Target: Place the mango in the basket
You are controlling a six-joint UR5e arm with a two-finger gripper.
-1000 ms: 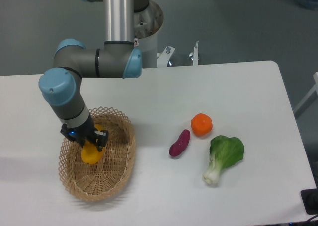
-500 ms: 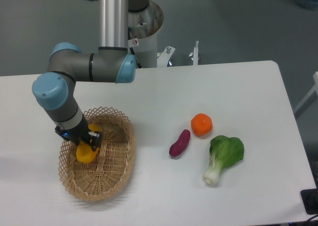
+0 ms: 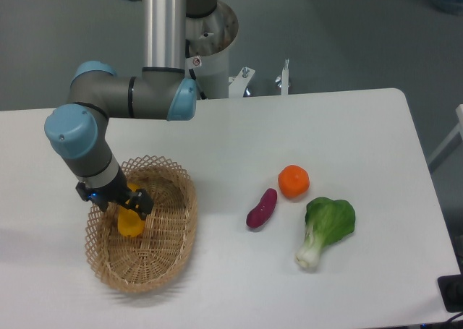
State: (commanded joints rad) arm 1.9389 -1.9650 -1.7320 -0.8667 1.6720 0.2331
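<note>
Now gripper (image 3: 124, 206) around mango (image 3: 131, 223) inside basket (image 3: 173, 231)

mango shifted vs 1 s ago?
Yes. The mango, now let go, has moved slightly left toward the left rim of the basket, which has stayed put; it is in the basket's interior.

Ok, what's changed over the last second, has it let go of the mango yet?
Yes. The pincer shifted left over the basket, carrying the mango with it, and now looks open; in the last half second it barely moved. The orange, sweet potato and bok choy stayed put.
</note>
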